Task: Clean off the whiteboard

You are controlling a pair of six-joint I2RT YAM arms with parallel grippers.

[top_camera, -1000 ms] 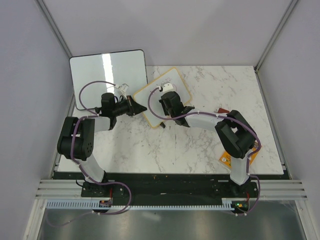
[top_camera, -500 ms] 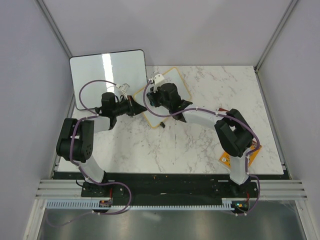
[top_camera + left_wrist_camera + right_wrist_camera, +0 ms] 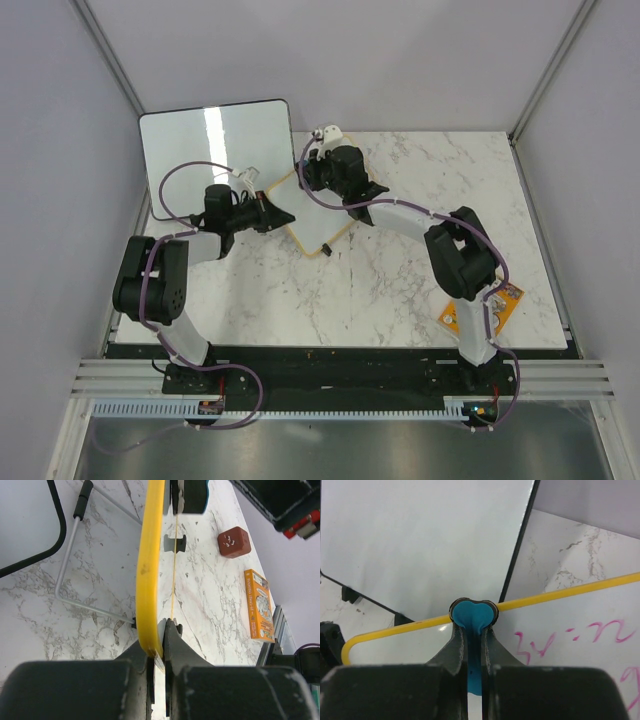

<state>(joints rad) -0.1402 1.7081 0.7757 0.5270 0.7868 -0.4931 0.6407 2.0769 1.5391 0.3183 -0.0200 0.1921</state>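
The whiteboard [image 3: 318, 215], small with a yellow frame, lies tilted at the back middle of the marble table. My left gripper [image 3: 281, 216] is shut on its left frame edge [image 3: 148, 580]. My right gripper [image 3: 314, 176] is shut on a blue eraser [image 3: 473, 615], pressed on the board [image 3: 580, 650] at its far yellow edge. Pink-red handwriting [image 3: 580, 632] shows on the board to the right of the eraser. In the left wrist view the eraser [image 3: 192, 495] shows at the top beside the frame.
A larger blank glossy board [image 3: 215, 155] with a black edge stands at the back left, the small board's wire stand [image 3: 70, 555] near it. A brown-red die-like block [image 3: 233, 541] and an orange box [image 3: 480, 310] lie on the table to the right.
My right gripper with the eraser has moved up and left across the whiteboard, from its middle to its far left edge. The left gripper has stayed clamped on the frame.
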